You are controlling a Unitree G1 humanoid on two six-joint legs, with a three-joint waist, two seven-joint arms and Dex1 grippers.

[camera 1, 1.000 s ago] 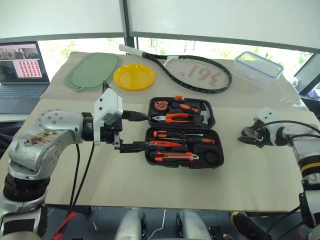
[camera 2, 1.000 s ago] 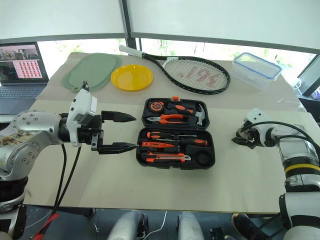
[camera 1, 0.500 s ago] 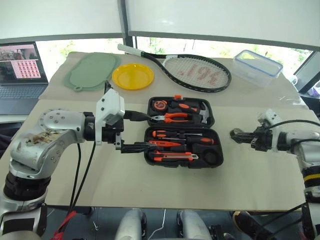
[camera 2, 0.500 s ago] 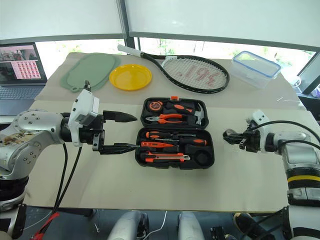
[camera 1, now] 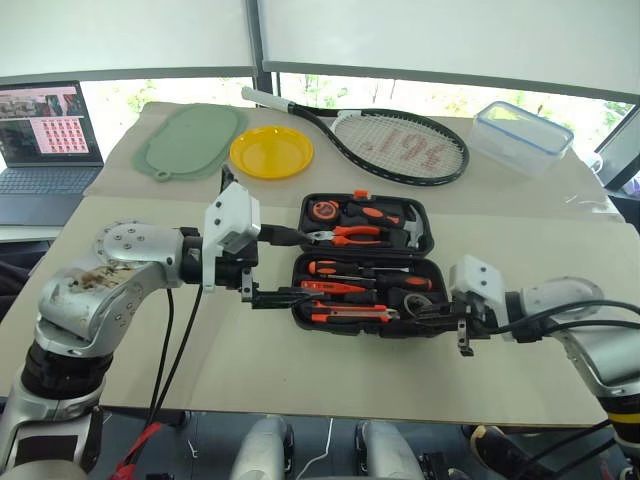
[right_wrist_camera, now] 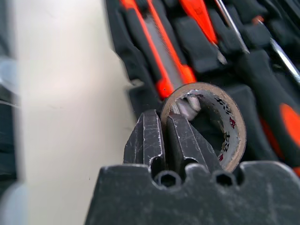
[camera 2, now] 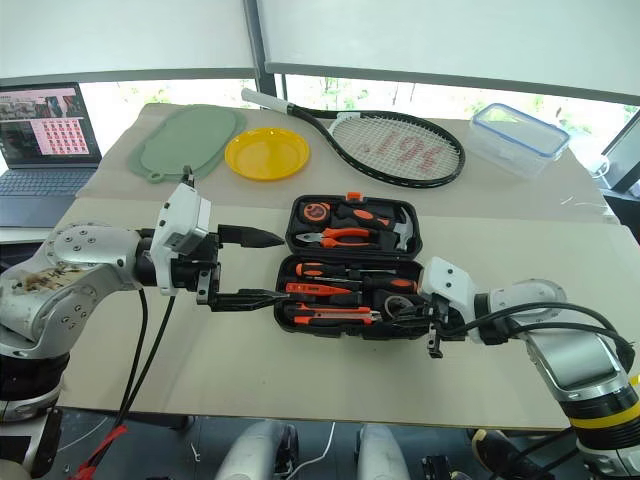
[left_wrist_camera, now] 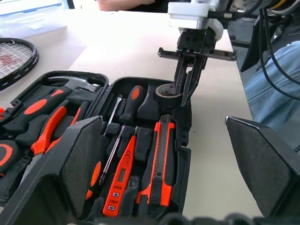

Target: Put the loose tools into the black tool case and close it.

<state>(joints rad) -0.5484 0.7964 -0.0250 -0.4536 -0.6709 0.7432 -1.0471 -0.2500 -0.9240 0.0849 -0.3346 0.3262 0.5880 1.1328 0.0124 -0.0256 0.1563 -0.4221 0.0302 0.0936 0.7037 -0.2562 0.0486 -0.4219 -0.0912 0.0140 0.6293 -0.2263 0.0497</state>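
The black tool case [camera 2: 352, 254] lies open mid-table. In its near half rest two orange-and-black screwdrivers [camera 1: 365, 270], a slim orange tester [left_wrist_camera: 121, 173] and the utility knife [left_wrist_camera: 161, 159]. A small round dark roll [right_wrist_camera: 228, 123] sits in the right front recess [left_wrist_camera: 164, 91]. My right gripper [left_wrist_camera: 183, 96] is shut, its tips against that roll's rim [right_wrist_camera: 164, 126]; whether they pinch the rim I cannot tell. My left gripper [camera 2: 278, 267] stands wide open just off the case's left edge, holding nothing.
Pliers [camera 1: 345, 236], a hammer [camera 1: 405, 228] and an orange tape measure sit in the case's far half. Behind it lie a tennis racket [camera 1: 400, 150], a yellow plate [camera 1: 271, 152], a green mat [camera 1: 190, 140] and a clear blue-rimmed container [camera 1: 520, 137]. A laptop [camera 1: 45, 140] stands far left.
My right arm has swung in from the table's right side to the case's right front corner, beside the roll. The left gripper has stayed put, still open.
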